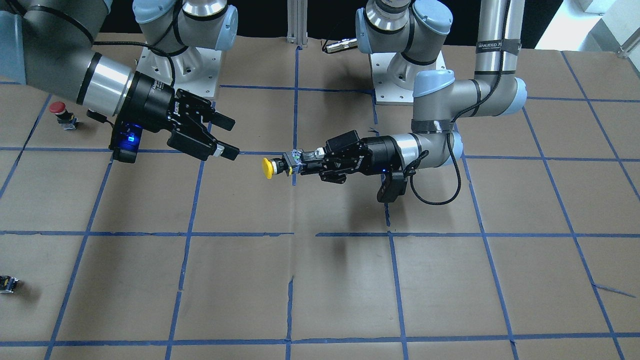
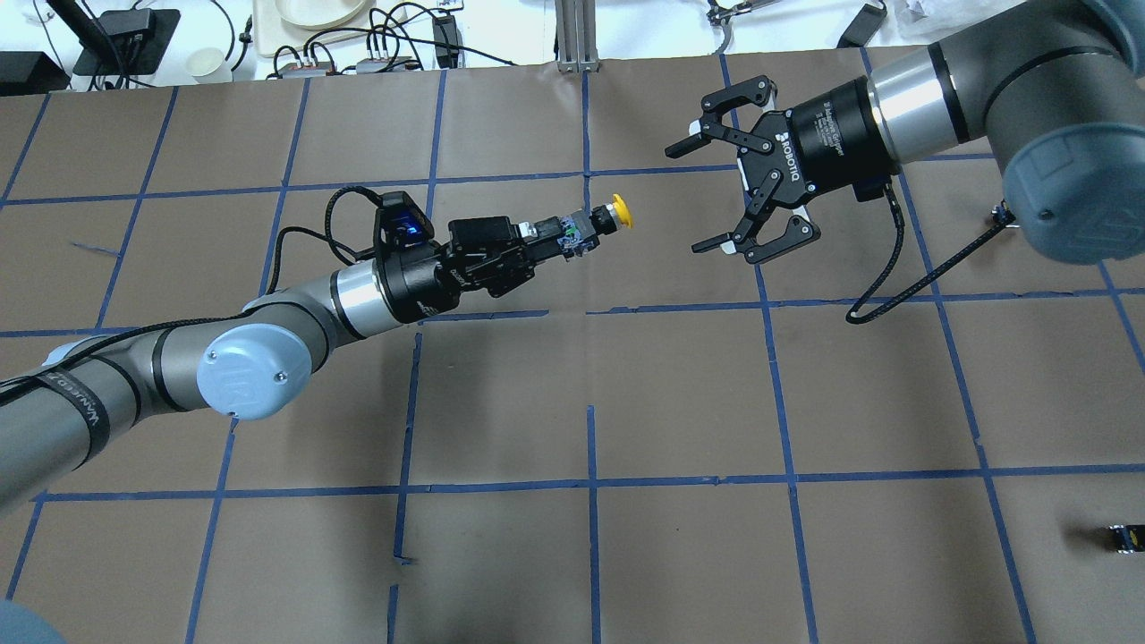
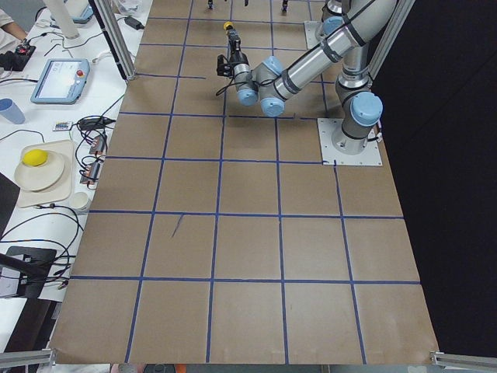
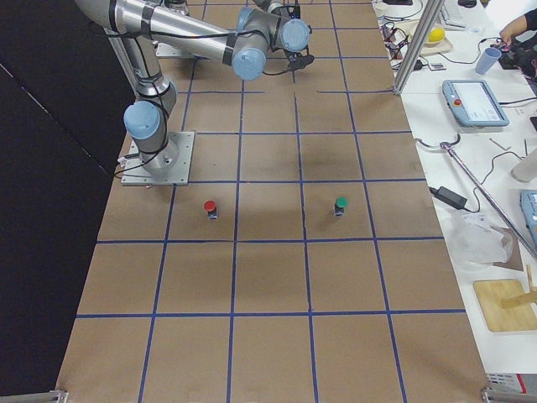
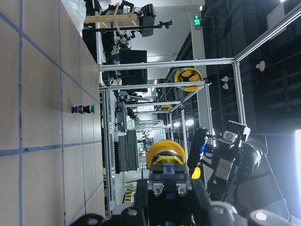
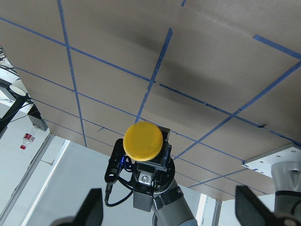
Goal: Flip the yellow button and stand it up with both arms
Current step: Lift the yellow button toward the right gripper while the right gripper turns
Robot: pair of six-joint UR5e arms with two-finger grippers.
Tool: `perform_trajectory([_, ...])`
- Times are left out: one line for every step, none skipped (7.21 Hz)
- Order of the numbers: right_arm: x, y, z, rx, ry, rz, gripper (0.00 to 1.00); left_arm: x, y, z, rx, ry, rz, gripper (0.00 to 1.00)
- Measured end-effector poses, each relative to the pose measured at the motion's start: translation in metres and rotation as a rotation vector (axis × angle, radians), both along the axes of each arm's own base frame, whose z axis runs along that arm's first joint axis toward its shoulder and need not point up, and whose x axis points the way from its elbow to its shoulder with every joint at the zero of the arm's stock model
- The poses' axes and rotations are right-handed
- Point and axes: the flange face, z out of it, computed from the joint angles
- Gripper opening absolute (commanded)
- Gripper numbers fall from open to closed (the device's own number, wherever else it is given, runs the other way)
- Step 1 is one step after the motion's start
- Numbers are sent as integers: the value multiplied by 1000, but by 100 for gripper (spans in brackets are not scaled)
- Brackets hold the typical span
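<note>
My left gripper (image 2: 562, 238) is shut on the black-grey body of the yellow button (image 2: 617, 212) and holds it level in the air above the table, yellow cap pointing at my right gripper. In the front view the left gripper (image 1: 306, 161) and the button (image 1: 269, 168) are at the middle. My right gripper (image 2: 691, 199) is open and empty, a short gap from the cap, with its jaws facing it; it shows in the front view (image 1: 231, 137) too. The right wrist view looks straight at the cap (image 6: 143, 140). The left wrist view shows the cap (image 5: 165, 150) from behind.
A red-capped button (image 1: 58, 111) stands on the table near the right arm's base. A green-capped button (image 4: 341, 204) stands further out. Blue tape lines grid the brown table.
</note>
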Motion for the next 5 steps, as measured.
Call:
perform_trajectory([0,-2,-1,-7,4,-1,100,-14,3,7,-18,38,3,1])
perform_trajectory([0,-2,-2,-9,5,-1,100,-20,4,11,-29,58,5,1])
perform_trajectory([0,-3,-1,-11,5,-2,100,-22,4,13,-33,66,5,1])
perform_trajectory([0,-4,1,-18,3,-2,100,-25,4,14,-34,69,2,1])
perform_trajectory([0,-5,4,-26,-3,-2,100,-27,5,15,-36,70,-2,1])
